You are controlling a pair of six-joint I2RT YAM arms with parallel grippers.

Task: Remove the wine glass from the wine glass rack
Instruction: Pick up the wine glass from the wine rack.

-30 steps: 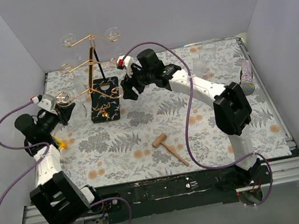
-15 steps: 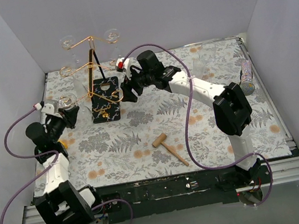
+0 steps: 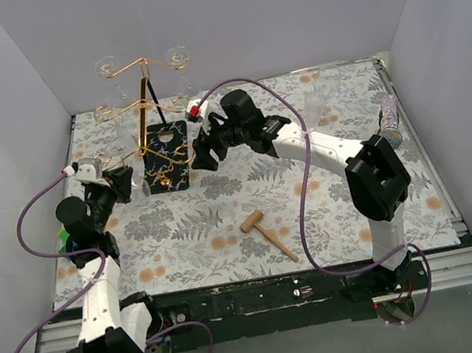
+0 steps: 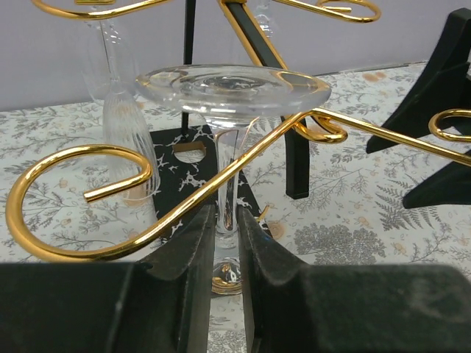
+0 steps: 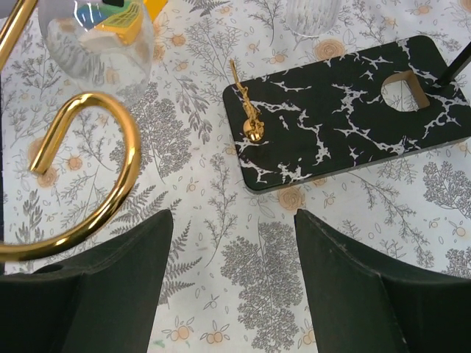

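The wine glass rack [image 3: 146, 90] is a gold wire stand on a black marbled base [image 3: 167, 157] at the back left. A clear wine glass [image 4: 232, 87] hangs upside down, its foot lifted clear of a curled gold arm [image 4: 243, 158]. My left gripper [image 4: 227, 220] is shut on the glass's stem just below that arm; from above the left gripper [image 3: 118, 181] is left of the base. My right gripper [image 3: 199, 151] hovers open at the base's right side. In the right wrist view, the right gripper [image 5: 232, 220] holds nothing, with the base [image 5: 346, 118] and a gold scroll [image 5: 96, 176] ahead.
Two more glasses [image 3: 110, 67] hang from the rack's top arms. A wooden mallet [image 3: 267, 231] lies mid-table. Clear glasses [image 3: 315, 106] stand at the back right, and a patterned cylinder [image 3: 389, 120] lies by the right wall. A green and yellow object [image 3: 65, 236] sits under the left arm.
The left arm has swung right and slightly nearer, bringing its gripper closer to the rack base. The right gripper has shifted a little nearer along the base.
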